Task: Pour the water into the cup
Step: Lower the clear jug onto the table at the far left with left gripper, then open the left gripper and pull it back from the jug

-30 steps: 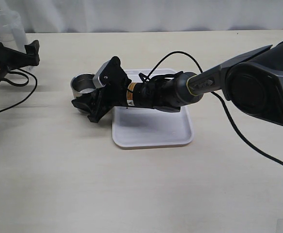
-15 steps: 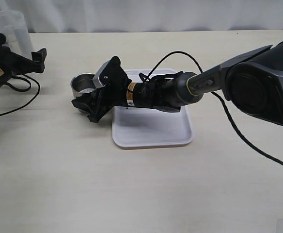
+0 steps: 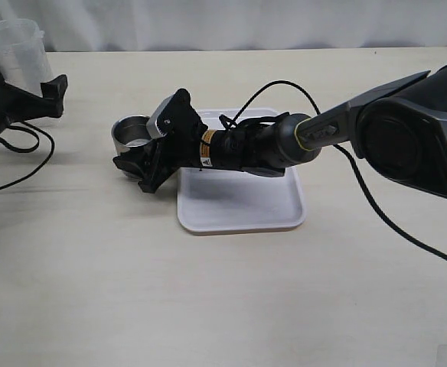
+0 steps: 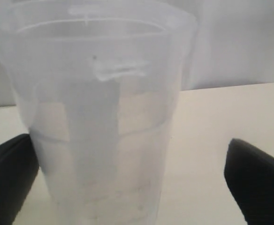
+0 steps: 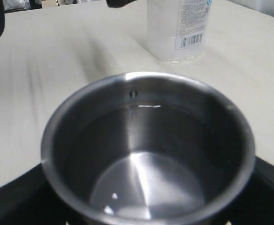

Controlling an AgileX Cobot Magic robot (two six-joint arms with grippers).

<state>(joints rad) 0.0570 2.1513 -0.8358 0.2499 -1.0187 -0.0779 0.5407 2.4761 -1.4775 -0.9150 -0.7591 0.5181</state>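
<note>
The cup (image 3: 132, 131), a short steel cylinder, stands on the table left of the tray. My right gripper (image 3: 141, 144) is shut on the cup, one finger on each side of it. In the right wrist view the cup (image 5: 127, 136) fills the frame, with my right gripper (image 5: 146, 204) black at both lower sides. A tall transparent container (image 3: 13, 46) stands at the far left. My left gripper (image 3: 23, 80) is open around it. In the left wrist view the container (image 4: 99, 70) shows water (image 4: 104, 183) up to about mid-height, and my left gripper (image 4: 132, 185) has one finger close beside it and the other well clear.
A white tray (image 3: 243, 202) lies under the right arm's forearm. Black cables loop over the table near both arms. A white curtain hangs behind the table's far edge. The container's barcode label (image 5: 191, 21) shows beyond the cup in the right wrist view.
My left gripper has shifted in around the transparent container, its near finger swinging out to the right and settling. The right gripper and the cup have not moved.
</note>
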